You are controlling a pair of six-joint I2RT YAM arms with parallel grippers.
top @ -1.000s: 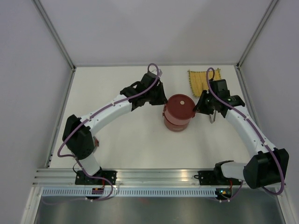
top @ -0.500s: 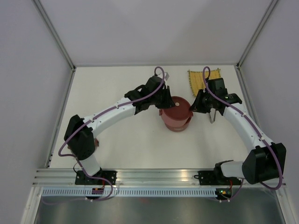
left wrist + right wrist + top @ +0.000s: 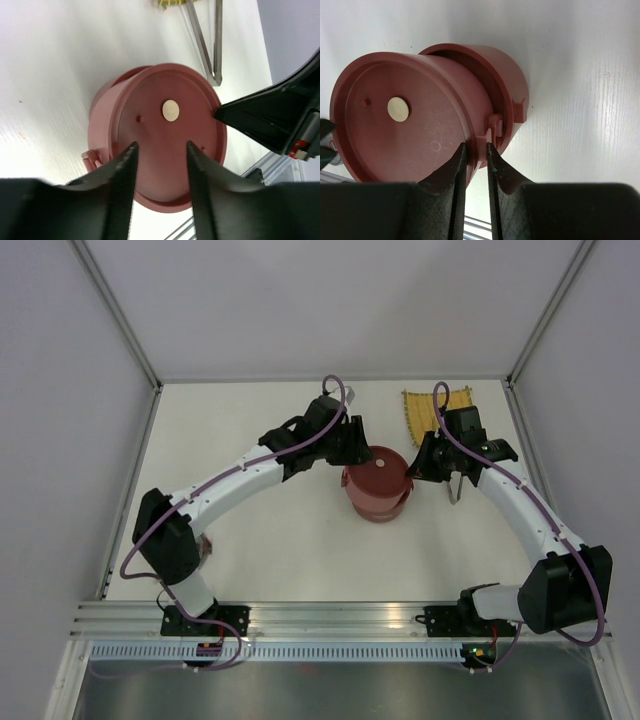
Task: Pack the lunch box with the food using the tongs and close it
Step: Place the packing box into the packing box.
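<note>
While right pincer (image 3: 476, 145) nips the lidded lunch box (image 3: 415, 115), left pincer (image 3: 161, 145) stands wide.

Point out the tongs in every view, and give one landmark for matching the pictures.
Top external: the tongs lie on the table just right of the lunch box.
Left wrist: at the top edge, right of centre, beyond the lunch box.
Right wrist: not in view.
Shared landmark: the pale knob at the lid's centre.
</note>
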